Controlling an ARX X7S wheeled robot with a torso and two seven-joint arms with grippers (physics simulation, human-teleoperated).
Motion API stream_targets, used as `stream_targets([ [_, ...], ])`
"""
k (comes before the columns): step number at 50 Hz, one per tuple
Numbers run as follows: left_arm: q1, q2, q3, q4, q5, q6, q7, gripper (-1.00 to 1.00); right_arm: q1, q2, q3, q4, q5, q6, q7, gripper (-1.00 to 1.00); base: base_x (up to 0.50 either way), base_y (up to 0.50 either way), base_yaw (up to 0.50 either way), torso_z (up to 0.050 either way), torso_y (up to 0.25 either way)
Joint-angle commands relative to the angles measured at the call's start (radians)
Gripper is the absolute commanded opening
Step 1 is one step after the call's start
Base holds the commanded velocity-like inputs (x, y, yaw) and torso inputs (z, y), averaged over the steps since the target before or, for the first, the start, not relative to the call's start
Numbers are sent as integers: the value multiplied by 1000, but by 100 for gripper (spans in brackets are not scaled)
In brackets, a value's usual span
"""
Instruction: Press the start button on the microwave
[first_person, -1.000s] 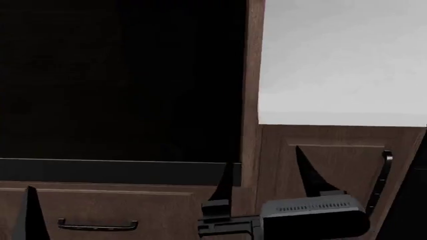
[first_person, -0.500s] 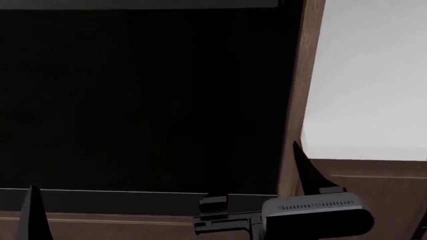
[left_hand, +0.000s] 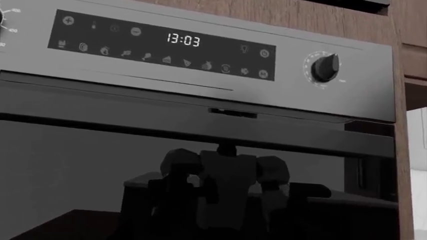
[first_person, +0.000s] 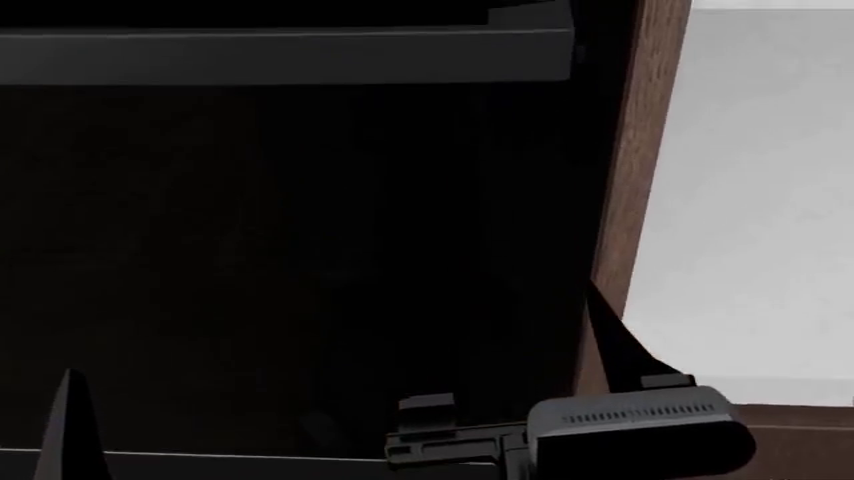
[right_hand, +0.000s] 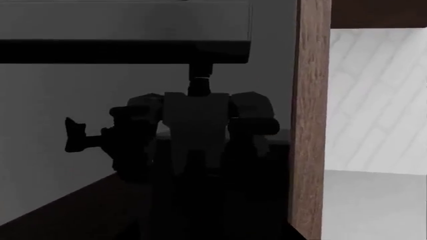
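The oven's black glass front (first_person: 294, 260) fills the head view, with its long dark grey bar handle (first_person: 280, 55) across the top. My right gripper (first_person: 523, 340) is low in front of the glass near its right edge. Its jaws are apart and empty, and one finger (first_person: 617, 345) points up. Only one finger (first_person: 67, 430) of my left gripper shows, at the lower left. The right wrist view shows the handle (right_hand: 127, 30) and my reflection in the glass (right_hand: 60, 100). The left wrist view shows a glass door (left_hand: 80, 165) under a grey control panel (left_hand: 200, 47) with a lit 13:03 display, icon buttons and a knob (left_hand: 325, 66).
A brown wood cabinet post (first_person: 638, 200) frames the glass on the right and also shows in the right wrist view (right_hand: 312, 125). Beyond it are a white wall (first_person: 761, 200) and a pale counter surface (right_hand: 373, 205). A wood cabinet front (first_person: 801, 440) sits at the lower right.
The head view has risen. The drawer and lower cabinet front dropped out of sight, and the bar handle came in at the top. Both grippers keep their places in the frame.
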Motion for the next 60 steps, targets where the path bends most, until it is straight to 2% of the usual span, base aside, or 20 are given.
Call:
stream_targets([
  [1, -5, 12, -9, -3, 34, -1, 18, 100, 2, -12, 20, 4, -13, -8, -24, 100, 0, 0, 0, 0, 0],
  [32, -7, -3, 4, -8, 29, 7, -2, 100, 1, 14, 0, -46, -20, -20, 2, 100, 36, 0, 0, 0, 0],
  [53, -12, -17, 4, -10, 13, 10, -11, 100, 115, 62, -42, -456, -89, 323, 60, 100, 0, 0, 0, 0, 0],
  [60, -17, -23, 4, -6, 7, 5, -14, 100, 252, 69, -65, -575, -117, 540, 65, 100, 0, 0, 0, 0, 0],
])
